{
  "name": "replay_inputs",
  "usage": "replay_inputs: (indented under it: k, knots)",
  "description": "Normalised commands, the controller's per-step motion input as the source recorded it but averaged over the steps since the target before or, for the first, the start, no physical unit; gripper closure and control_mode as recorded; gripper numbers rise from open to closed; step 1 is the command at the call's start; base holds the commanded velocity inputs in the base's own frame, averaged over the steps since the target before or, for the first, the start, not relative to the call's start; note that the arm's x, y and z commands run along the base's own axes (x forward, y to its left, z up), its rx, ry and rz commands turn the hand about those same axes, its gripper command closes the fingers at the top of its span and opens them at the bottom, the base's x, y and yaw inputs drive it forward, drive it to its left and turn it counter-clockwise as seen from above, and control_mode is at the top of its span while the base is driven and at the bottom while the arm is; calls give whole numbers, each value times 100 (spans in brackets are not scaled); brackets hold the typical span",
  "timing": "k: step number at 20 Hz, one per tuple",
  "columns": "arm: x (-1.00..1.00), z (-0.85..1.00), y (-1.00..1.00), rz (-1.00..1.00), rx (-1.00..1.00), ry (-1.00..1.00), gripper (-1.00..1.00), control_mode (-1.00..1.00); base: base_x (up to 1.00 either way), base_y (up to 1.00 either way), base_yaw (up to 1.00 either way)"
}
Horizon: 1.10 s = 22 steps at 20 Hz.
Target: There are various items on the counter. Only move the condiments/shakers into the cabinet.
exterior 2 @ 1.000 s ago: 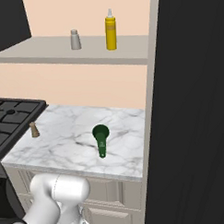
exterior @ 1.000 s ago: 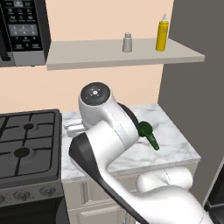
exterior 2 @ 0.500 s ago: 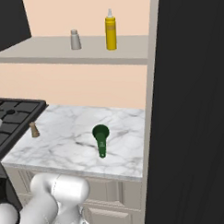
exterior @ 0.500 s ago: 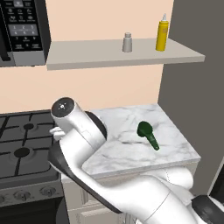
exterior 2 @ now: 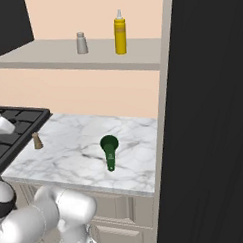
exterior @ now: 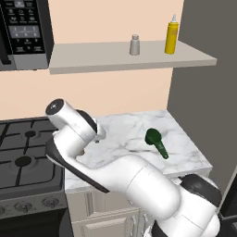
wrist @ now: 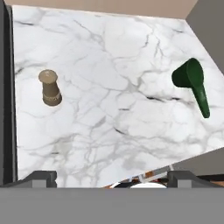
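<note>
The short brown waisted shaker [wrist: 50, 88] [exterior 2: 38, 141] stands upright on the white marble counter [wrist: 109, 57] [exterior 2: 74, 145], near its stove-side edge. My gripper [wrist: 112, 177] hangs open above the counter's front edge, well apart from the shaker, with nothing between its fingertips [wrist: 41, 177]. The grey shaker [exterior: 134, 45] [exterior 2: 81, 43] and the yellow squeeze bottle [exterior: 171, 40] [exterior 2: 119, 32] stand upright on the cabinet shelf board [exterior: 92, 58] [exterior 2: 40, 57]. The dark green long-handled thing [wrist: 192, 85] [exterior: 156, 141] [exterior 2: 109, 150] lies on the counter's right half.
A black gas stove [exterior: 23, 152] [exterior 2: 13, 128] adjoins the counter on the left. A black microwave [exterior: 23, 32] hangs above it, next to the shelf. A dark tall wall [exterior 2: 208, 114] bounds the counter on the right. My white arm [exterior: 115, 171] spans the counter's left front.
My arm has swung left and down, from over the middle of the counter to its stove-side half. The jaws stayed open. None of the things moved.
</note>
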Motion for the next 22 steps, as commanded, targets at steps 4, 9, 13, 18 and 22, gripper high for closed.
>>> replay_inputs:
  k: [4,9,13,18,22]
  knots:
    - [56,-49,6,-3,-8,19,-100,-100,0,0,0]
    - [29,-70,4,0,-1,2,-100,-100,0,0,0]
    - [27,-56,0,0,0,0,-100,-100,0,0,0]
    - [12,-32,0,0,0,-8,-100,-100,0,0,0]
    - [9,-8,0,0,1,-16,-100,-100,0,0,0]
